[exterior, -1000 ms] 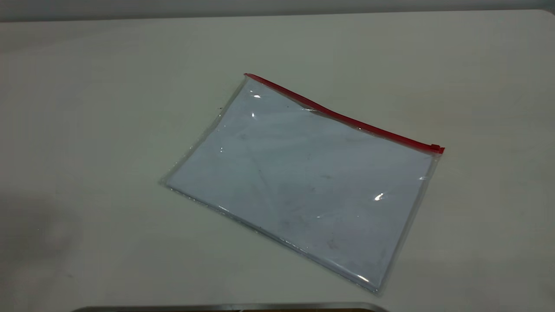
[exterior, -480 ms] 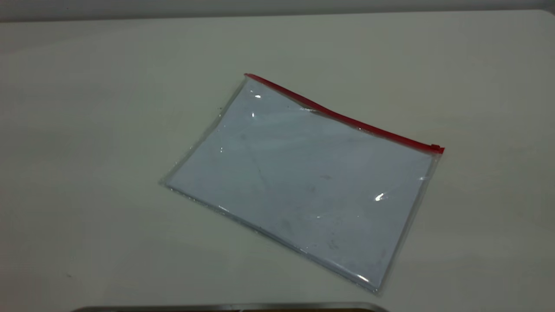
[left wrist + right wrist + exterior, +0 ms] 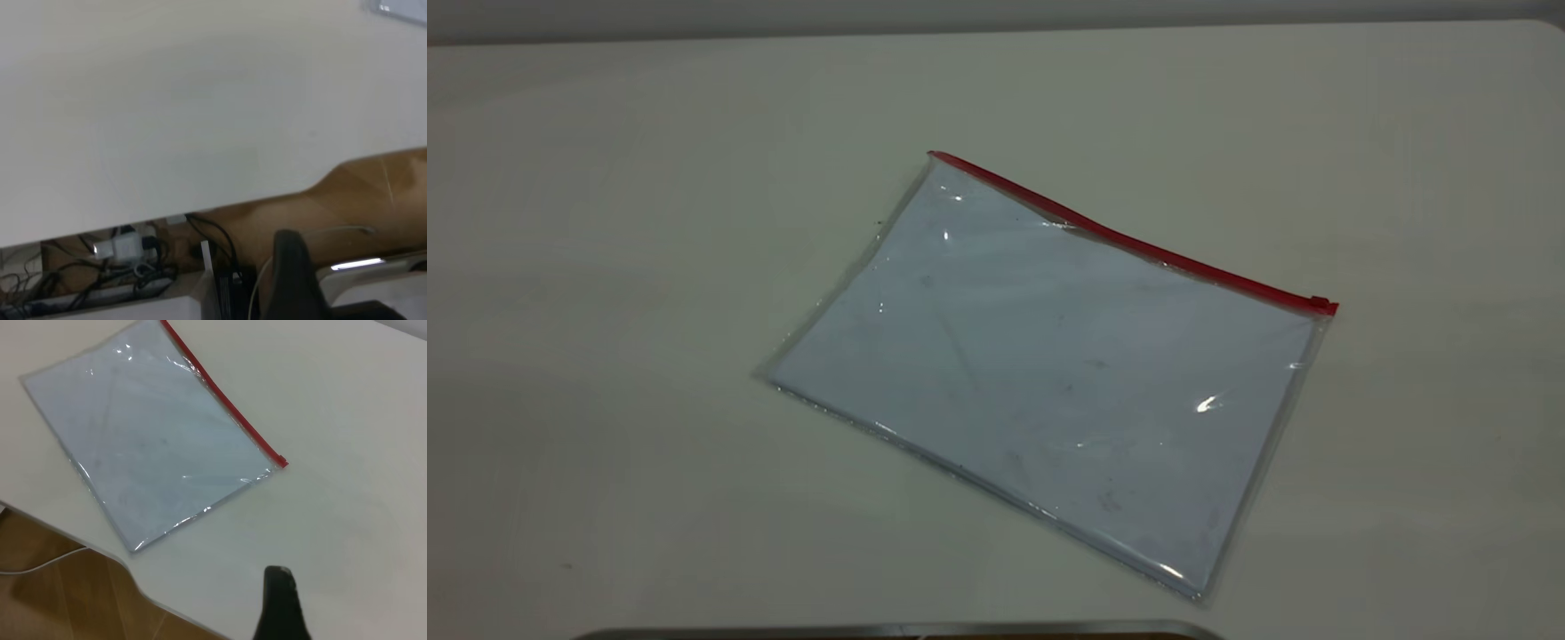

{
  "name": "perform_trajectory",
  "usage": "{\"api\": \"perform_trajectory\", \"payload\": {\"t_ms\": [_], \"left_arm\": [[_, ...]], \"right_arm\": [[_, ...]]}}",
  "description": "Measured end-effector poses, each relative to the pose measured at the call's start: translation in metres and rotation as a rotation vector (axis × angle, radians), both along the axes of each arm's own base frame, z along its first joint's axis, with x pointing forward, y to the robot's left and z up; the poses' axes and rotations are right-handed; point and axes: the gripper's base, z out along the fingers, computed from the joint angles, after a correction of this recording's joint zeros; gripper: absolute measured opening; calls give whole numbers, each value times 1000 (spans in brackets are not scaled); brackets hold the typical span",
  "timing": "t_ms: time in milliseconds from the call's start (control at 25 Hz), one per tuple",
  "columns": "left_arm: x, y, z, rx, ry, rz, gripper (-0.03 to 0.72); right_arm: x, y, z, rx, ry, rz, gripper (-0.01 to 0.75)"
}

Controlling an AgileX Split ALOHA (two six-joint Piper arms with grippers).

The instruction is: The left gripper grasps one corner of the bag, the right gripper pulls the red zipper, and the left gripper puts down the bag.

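Neither gripper, left [image 3: 297, 280] or right [image 3: 280, 603], shows its opening or touches the bag [image 3: 1040, 373], which lies flat on the table [image 3: 605, 267], so no step is done.

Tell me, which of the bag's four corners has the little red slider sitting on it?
On the bag, it's the corner at the exterior view's right end of the red zipper, where the slider tab sits; the other three are bare.

Both grippers mostly out of frame; only a corner of the bag [image 3: 400, 9] in the left wrist view.
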Motion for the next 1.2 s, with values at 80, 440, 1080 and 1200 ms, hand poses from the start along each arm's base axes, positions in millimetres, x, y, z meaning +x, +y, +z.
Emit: {"api": "perform_trajectory", "payload": {"t_ms": [80, 440, 1080, 1200], "left_arm": [[-2, 0, -3, -7, -9, -3, 559], [-3, -10, -8, -71, -9, -116, 559], [-11, -7, -7, -77, -81, -54, 559], [-21, -5, -6, -82, -164, 12, 559]], "right_arm": [[0, 0, 0, 0, -1, 0, 579], [0, 0, 0, 5, 1, -4, 579], [0, 0, 0, 9, 2, -3, 579], [0, 0, 0, 9, 2, -3, 579]]}}
